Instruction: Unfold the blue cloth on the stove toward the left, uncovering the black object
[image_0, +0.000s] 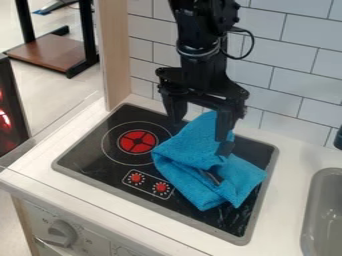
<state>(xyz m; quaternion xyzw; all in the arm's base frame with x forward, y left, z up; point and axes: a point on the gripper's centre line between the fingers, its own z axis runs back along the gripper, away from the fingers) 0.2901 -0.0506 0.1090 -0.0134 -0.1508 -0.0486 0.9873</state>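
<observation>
Cloth (194, 150), blue and loosely folded, lies in a crumpled heap over the right half of the black stove top (100, 161), which is set into the white desk (284, 202). One part of the cloth stands up in a peak toward the back edge; a corner of it spreads out close to the stove top's right rim, and its lowest folds point toward the front edge of the desk.

The pincer (200, 131) hangs right over the cloth, its two fingers spread wide, the raised peak showing between them. Whether they touch the fabric I cannot tell. The black arm (200, 30) comes down from the top edge of the view. A narrow dark piece (212, 176) shows among the folds – what it is, I cannot make out.

Left of the cloth is a round red burner mark (138, 141) inside a thin ring, and in front of that sit two red knobs (136, 177) in an outlined panel. A grey sink (324, 220) is let in at the desk's right end. White tiles (294, 70) rise along the back edge – and a pale dial (61, 233) sits on the front panel below.
</observation>
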